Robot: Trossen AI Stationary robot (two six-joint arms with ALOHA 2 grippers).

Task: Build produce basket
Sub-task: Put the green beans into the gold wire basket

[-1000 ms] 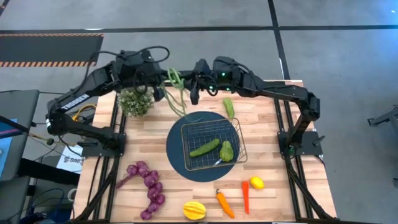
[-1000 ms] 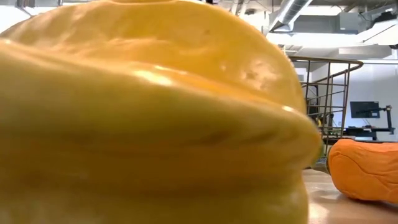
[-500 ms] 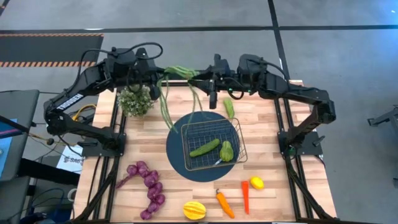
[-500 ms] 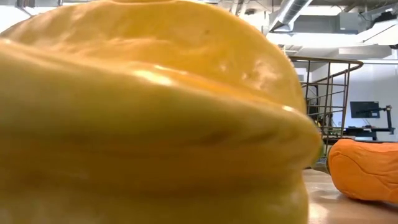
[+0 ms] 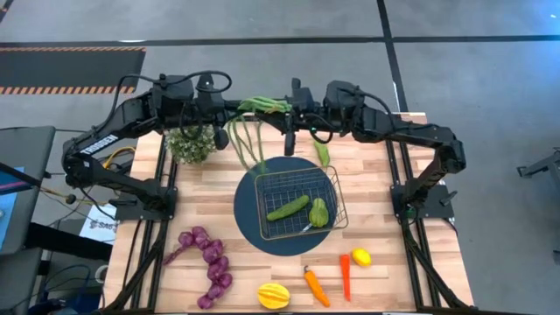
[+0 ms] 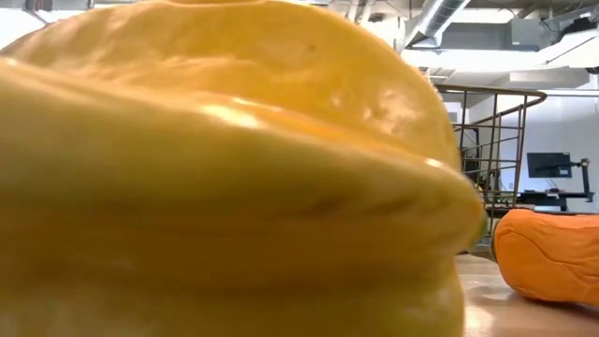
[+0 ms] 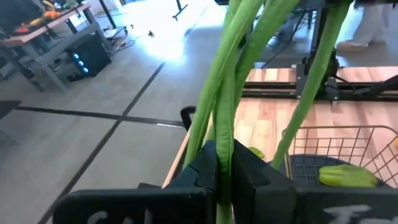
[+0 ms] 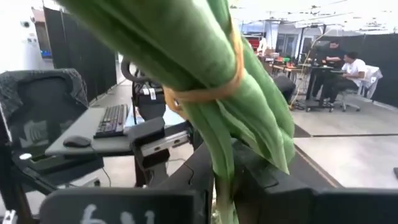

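A green bean bundle (image 5: 261, 106) hangs in the air between my two grippers, above the table's far edge. My left gripper (image 5: 229, 114) is shut on some strands (image 7: 231, 93); my right gripper (image 5: 286, 112) is shut on the banded end (image 8: 211, 87). Loose strands (image 5: 248, 147) dangle toward the round blue mat (image 5: 248, 219). The wire basket (image 5: 333, 185) sits on the mat and holds a cucumber (image 5: 288, 207) and another green piece (image 5: 318, 213). The yellow ribbed fruit (image 6: 215, 168) fills the low view. My left gripper pinches a few bean strands (image 7: 224, 163) between its two fingers, which point roughly level toward the table's right. The strands run on past the fingers and are clear of the table. My right gripper pinches the bundle's thin end (image 8: 222, 186) just beyond the rubber band (image 8: 205, 94). Its fingers come level from the table's right, and the bundle is lifted clear.
A potted plant (image 5: 192, 142) stands at the far left below my left arm. A loose cucumber (image 5: 322, 153) lies beside the mat's far edge. Near the front edge lie a string of purple onions, the yellow fruit (image 5: 273, 296), a carrot (image 5: 316, 286), a chili (image 5: 345, 276) and a lemon (image 5: 360, 256).
My right gripper has risen and gone toward the table's right edge, carrying the bundle's banded end with it. The bundle, which hung down with its tips near the mat, now lies about level between the two grippers. Its loose strands have swung clear above the table.
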